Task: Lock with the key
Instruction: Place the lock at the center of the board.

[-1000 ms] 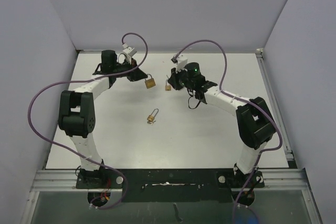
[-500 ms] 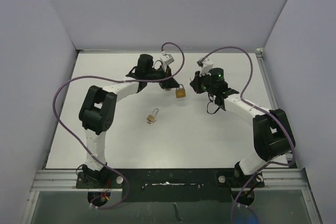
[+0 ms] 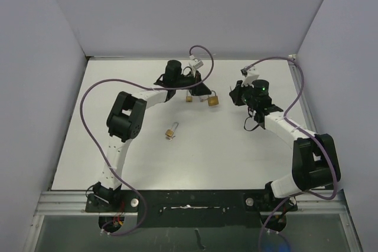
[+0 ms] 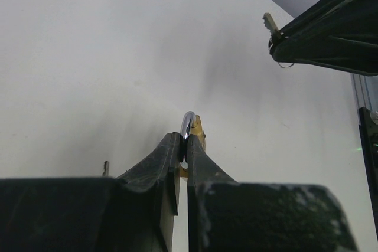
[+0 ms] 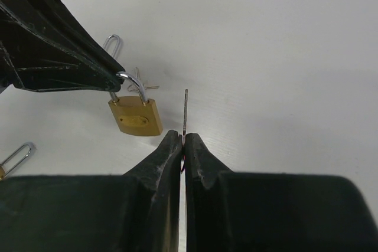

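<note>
Starting at the left of my overhead view, a padlock with a long shackle lies on the white table. It sits at about 7 o'clock from the other locks and well apart from them. Next comes a second small padlock, resting on the table just beside the left arm's wrist. It is too small from above for me to make out more.

The left claw is clamped on the shackle of the brass padlock, which hangs body-down. From its own camera I get only the silver curve of the shackle and a sliver of brass above the pressed-together fingers. The right wrist camera shows the lock's face, which carries an oval stamp, but I cannot read it. I also cannot tell whether the shackle is latched.

At 3 o'clock from that lock, near but not touching, the right claw is pinched shut on the key. Its blade shows edge-on there, a thin line pointing to 12 o'clock, with the head buried between the fingers. The left wrist camera shows the blade's notches, with the rest of that claw cut off at the frame edge
</note>
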Available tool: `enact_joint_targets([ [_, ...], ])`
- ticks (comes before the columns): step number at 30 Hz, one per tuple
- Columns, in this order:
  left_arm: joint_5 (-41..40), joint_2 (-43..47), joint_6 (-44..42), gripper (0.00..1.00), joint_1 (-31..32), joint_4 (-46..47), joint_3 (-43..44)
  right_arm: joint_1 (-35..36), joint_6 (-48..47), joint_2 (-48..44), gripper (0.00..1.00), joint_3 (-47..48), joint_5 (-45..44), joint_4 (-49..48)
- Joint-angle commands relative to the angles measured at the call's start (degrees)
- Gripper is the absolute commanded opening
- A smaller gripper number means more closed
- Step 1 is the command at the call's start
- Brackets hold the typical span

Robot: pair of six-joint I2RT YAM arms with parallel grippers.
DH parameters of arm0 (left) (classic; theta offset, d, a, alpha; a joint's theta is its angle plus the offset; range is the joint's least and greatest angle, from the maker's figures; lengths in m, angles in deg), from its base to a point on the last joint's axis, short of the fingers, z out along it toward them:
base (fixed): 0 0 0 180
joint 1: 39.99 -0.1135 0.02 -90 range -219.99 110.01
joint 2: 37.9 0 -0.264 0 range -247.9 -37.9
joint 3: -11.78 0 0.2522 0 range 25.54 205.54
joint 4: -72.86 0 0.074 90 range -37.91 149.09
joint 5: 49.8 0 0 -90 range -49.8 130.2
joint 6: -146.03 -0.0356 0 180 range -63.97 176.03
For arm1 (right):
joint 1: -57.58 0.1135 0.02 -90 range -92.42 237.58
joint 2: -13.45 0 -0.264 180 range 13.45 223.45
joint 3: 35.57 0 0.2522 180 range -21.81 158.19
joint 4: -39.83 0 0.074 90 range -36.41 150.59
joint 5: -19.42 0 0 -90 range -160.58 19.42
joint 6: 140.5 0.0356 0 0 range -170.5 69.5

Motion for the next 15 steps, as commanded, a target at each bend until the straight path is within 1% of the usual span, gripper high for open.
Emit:
enact_joint_targets([
  [1,4.4,-1.7,2.8,0.0,1.9,6.8,6.0,0.0,0.3,-0.7,0.0,0.2,-0.3,-2.1],
  [9,5.5,-7.5,3.7,0.0,3.6,4.8,11.4,0.0,-0.1,1.3,0.0,-0.5,-1.4,-1.4],
  [13,4.0,-8.1,3.5,0.0,3.8,3.7,9.5,-0.1,0.1,3.1,0.0,0.4,-3.1,0.9],
  [15,3.3,-8.1,2.8,0.04,3.9,2.2,8.8,-0.3,0.3,4.7,0.0,1.0,-3.5,1.5],
])
